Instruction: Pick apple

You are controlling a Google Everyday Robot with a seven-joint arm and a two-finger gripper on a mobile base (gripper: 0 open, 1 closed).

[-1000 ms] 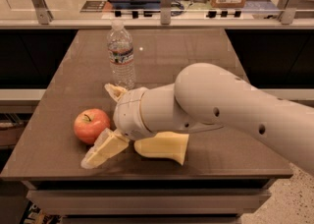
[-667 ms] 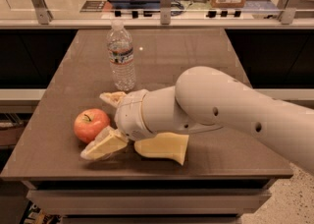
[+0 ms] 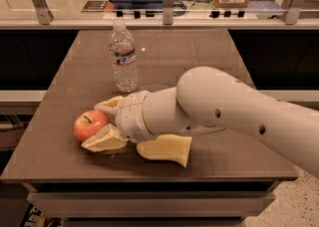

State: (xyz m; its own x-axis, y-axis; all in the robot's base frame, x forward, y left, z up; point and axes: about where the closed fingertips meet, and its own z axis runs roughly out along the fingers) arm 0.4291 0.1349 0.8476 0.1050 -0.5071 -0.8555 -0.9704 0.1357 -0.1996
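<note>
The red-orange apple (image 3: 88,124) sits on the brown table (image 3: 199,56) near its front left. My gripper (image 3: 93,125) reaches in from the right on a thick white arm. One pale finger (image 3: 108,104) lies against the apple's far side. The other finger (image 3: 103,140) lies against its near side. The fingers hold the apple between them, and it rests on the table.
A clear water bottle (image 3: 123,57) stands upright behind the gripper. A wavy pale-yellow sponge (image 3: 167,149) lies just right of the apple, under my arm. The table's front edge is close in front of the apple. A counter with boxes runs behind the table.
The two fingers have drawn together onto the apple from a wider spread. The apple, bottle and sponge have stayed in place.
</note>
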